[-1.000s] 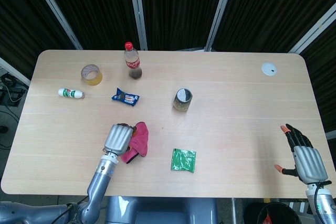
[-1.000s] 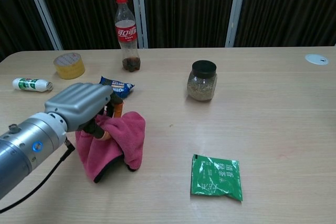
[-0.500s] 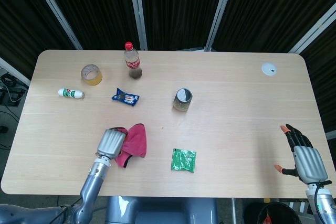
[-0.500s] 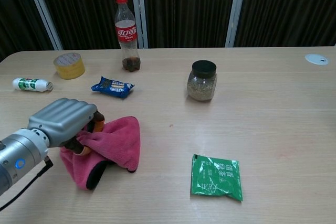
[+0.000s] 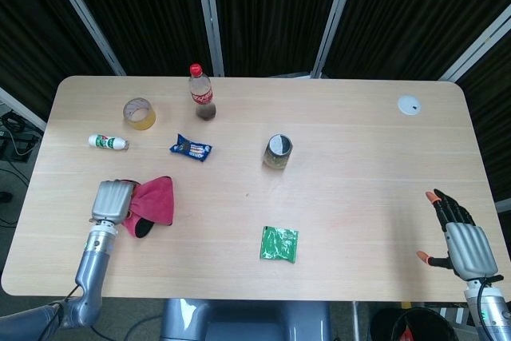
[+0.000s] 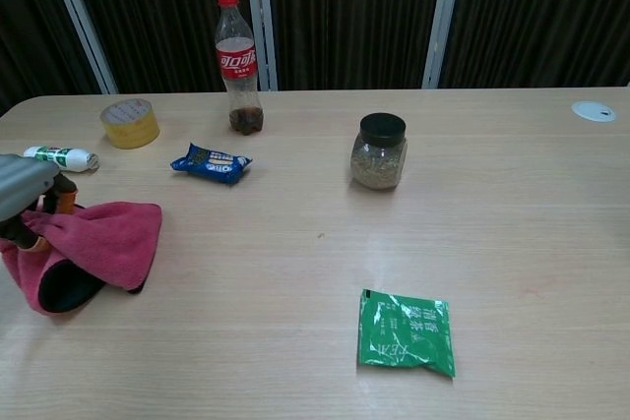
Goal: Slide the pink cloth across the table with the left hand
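Along the counter's [image 5: 335, 221] left side, my left hand [image 5: 111, 200] drags the pink cloth [image 5: 152, 204], fingers gripping its bunched edge. Beyond it lie a small white bottle [image 5: 107, 142] on its side, a tape roll [image 5: 139, 113] and a blue snack packet [image 5: 191, 148]. Standing farther back, a cola bottle [image 5: 201, 93] holds a little dark drink. Mid-counter, a lidded jar [image 5: 278, 152] holds something grainy, with a green sachet [image 5: 279, 243] nearer me. The cloth is crumpled, one fold showing a dark underside. My right hand [image 5: 461, 237] hovers above the counter's near right corner, fingers apart, holding nothing.
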